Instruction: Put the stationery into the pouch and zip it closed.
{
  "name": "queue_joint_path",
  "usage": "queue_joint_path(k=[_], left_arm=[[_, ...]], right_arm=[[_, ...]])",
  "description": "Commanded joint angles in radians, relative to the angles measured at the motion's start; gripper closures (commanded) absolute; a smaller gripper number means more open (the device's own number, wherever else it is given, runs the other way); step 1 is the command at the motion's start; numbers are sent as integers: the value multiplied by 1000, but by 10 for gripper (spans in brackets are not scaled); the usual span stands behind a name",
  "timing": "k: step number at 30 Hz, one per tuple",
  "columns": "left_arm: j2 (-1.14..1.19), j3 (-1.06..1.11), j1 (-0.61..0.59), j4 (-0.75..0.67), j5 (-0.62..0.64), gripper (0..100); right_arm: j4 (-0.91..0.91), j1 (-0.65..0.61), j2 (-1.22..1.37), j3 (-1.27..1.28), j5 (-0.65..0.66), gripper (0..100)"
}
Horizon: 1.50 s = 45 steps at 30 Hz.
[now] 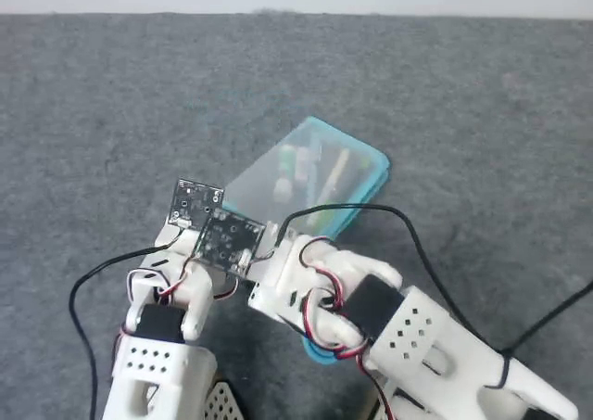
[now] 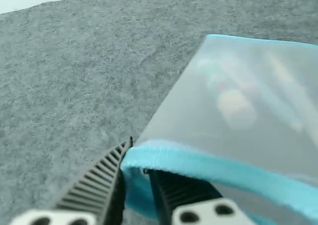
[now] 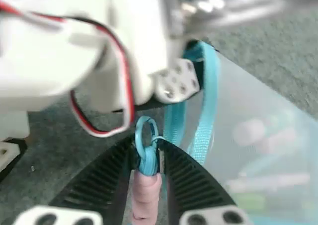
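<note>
On the left gripper (image 2: 136,161), jaws pinch the pouch (image 2: 238,111) corner hem; on the right gripper (image 3: 147,148), jaws clamp the zipper pull (image 3: 148,161).

L fingers (image 2: 97,185) pinched shut — R fingers (image 3: 104,180) clamped shut too.

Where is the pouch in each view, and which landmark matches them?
High view: pouch at centre, near end under both arms.
Left wrist view: pouch just beyond the left hand, which pinches its corner.
Right wrist view: pouch beside the right hand, which grips the zipper pull.
Shared landmark: the blue zip edge.
</note>
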Motion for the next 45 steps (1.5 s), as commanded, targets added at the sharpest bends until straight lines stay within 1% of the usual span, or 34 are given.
queue_joint_path(k=[1,4,6,10,13,16,23,25,29,31,33,38,41,45], left_arm=[[-14,-35,20,-29,18,991],[-14,-35,21,-29,18,991],[-14,-35,21,-29,18,991],[-14,-35,15,-26,17,991],[-15,-35,14,-25,17,991],[-15,-36,14,-25,17,991],[-15,-33,14,-25,17,990],[-15,-33,14,-26,17,990],[-15,-33,14,-29,17,990],[-15,-33,14,-29,17,990],[-15,-33,14,-29,17,990],[-21,-33,12,-26,17,990],[-21,-33,12,-26,17,990],[-21,-35,12,-26,17,990]], right_arm=[[53,-36,-51,-44,29,827],[93,-38,-54,-44,32,727],[105,-38,-54,-44,34,706],[160,-24,-54,-44,74,706],[188,61,-54,-43,81,706],[168,137,-74,-2,81,706],[148,162,-268,161,72,712],[139,185,-306,210,72,759],[94,239,-328,262,72,900],[90,237,-328,275,72,924],[93,240,-326,281,74,913],[87,236,-268,336,81,813],[84,236,-265,347,81,805],[85,236,-354,373,80,805]])
